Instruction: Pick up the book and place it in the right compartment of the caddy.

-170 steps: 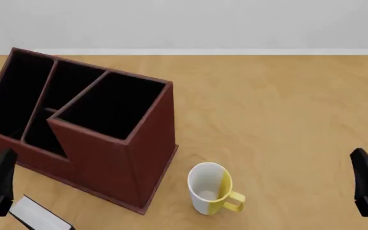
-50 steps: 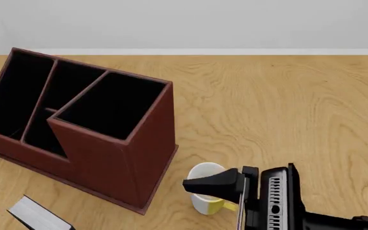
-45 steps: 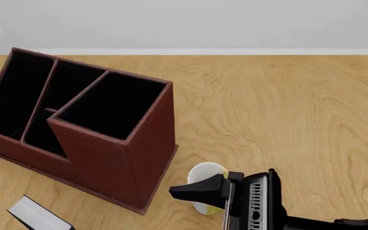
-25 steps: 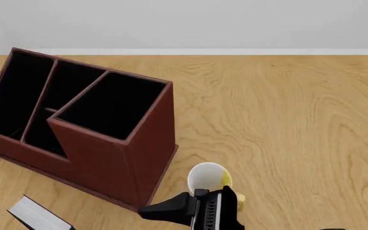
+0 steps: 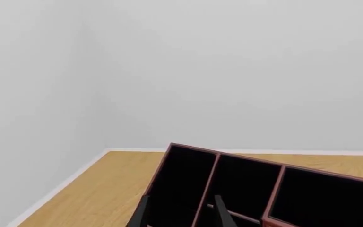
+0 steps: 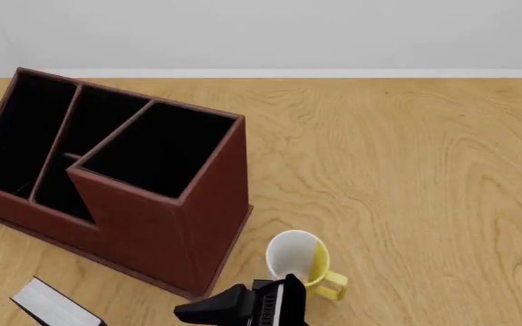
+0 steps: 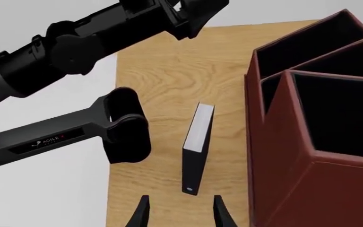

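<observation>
The book (image 6: 51, 305), black covers with a white page block, rests on the table at the near left, in front of the caddy (image 6: 143, 231). In the right wrist view the book (image 7: 197, 146) stands just beyond my open right gripper (image 7: 180, 216), untouched. From the front, the right gripper (image 6: 198, 314) points left, between the mug and the book. The right compartment (image 6: 157, 149) is the tall square opening, also visible as the right compartment (image 7: 345, 118). My left gripper (image 5: 180, 218) is open and empty, raised and facing the caddy (image 5: 245, 189).
A white and yellow mug (image 6: 298, 265) stands just right of the caddy's near corner, close behind the right gripper. The left arm (image 7: 74, 47) reaches over the table's near edge above the book. The caddy's three other openings (image 6: 52, 136) lie left of the right compartment.
My right gripper has swept left along the near edge, passing in front of the mug toward the book. The left gripper has left the front view. Book, mug and caddy have not moved.
</observation>
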`<action>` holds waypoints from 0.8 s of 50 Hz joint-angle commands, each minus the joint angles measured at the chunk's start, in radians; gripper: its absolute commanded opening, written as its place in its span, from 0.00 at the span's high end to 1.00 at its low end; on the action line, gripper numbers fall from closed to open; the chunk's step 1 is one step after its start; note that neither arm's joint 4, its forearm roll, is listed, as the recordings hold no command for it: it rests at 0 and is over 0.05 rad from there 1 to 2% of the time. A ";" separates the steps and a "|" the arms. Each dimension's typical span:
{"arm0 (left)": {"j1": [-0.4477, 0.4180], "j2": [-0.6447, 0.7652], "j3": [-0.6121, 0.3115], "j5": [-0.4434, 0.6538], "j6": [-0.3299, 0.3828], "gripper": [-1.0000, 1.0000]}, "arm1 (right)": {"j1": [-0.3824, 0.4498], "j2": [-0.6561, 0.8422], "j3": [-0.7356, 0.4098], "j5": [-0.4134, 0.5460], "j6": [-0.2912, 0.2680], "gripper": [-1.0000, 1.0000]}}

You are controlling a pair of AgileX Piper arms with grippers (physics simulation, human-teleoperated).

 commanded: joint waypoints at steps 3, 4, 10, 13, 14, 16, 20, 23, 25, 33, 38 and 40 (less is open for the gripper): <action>0.012 0.000 -0.003 0.001 -0.002 0.00 | 0.014 0.074 -0.027 -0.037 0.012 0.00; 0.013 0.000 -0.003 0.001 -0.002 0.00 | 0.018 0.080 -0.031 -0.037 0.014 0.00; 0.016 0.000 -0.001 0.000 -0.001 0.00 | 0.029 0.109 -0.048 -0.047 0.020 0.00; 0.020 0.000 0.001 -0.002 -0.003 0.00 | 0.037 0.127 -0.064 -0.047 0.021 0.00; 0.021 0.000 0.000 -0.002 -0.003 0.00 | 0.039 0.131 -0.069 -0.047 0.021 0.00; 0.023 0.000 0.000 -0.002 -0.003 0.00 | 0.041 0.138 -0.081 -0.043 0.021 0.00; 0.027 0.000 -0.004 0.001 -0.002 0.00 | 0.048 0.150 -0.109 -0.030 0.017 0.00; 0.031 0.000 -0.009 0.004 -0.003 0.00 | 0.047 0.152 -0.118 -0.025 0.011 0.00; 0.035 0.000 -0.014 0.007 -0.005 0.00 | 0.045 0.153 -0.123 -0.023 0.008 0.00; 0.044 0.000 -0.013 0.005 -0.006 0.00 | 0.012 0.165 -0.120 -0.036 -0.002 0.00; 0.054 0.000 -0.003 -0.002 -0.009 0.00 | 0.003 0.177 -0.122 -0.043 -0.001 0.00; 0.057 0.000 0.003 -0.006 -0.011 0.00 | 0.001 0.194 -0.125 -0.051 -0.002 0.00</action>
